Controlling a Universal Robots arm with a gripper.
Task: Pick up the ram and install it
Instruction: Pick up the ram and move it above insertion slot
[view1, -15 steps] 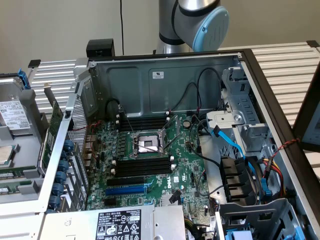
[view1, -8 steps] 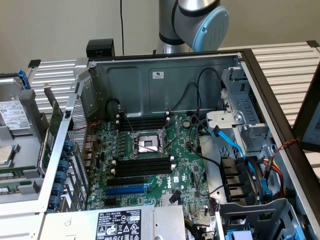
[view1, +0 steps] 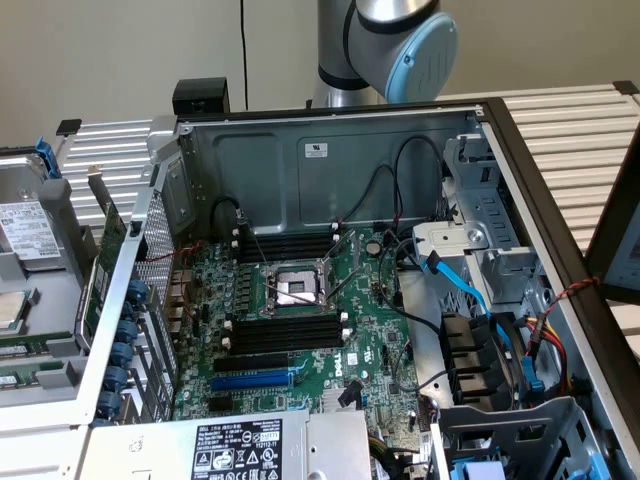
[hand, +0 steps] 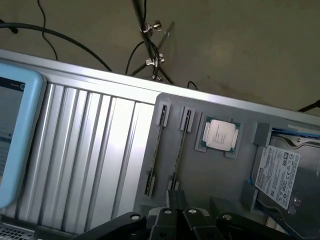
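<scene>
The arm (view1: 340, 55) is a smooth silver-grey tube, with a darker grey housing at its joint; a round pale-blue cap (view1: 425, 55) closes that joint's end; the pincer (hand: 178, 200) is matte black, built of flat angular linkage bars; four small round pale pivot pins (hand: 167, 212) sit in a row just behind its fingertips, two on either side.

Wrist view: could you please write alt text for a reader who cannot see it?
The shut gripper hangs over a grey tray, close to the end of one ram stick; a second ram stick stands alongside. The tray also holds a processor chip and a labelled hard drive.
</scene>
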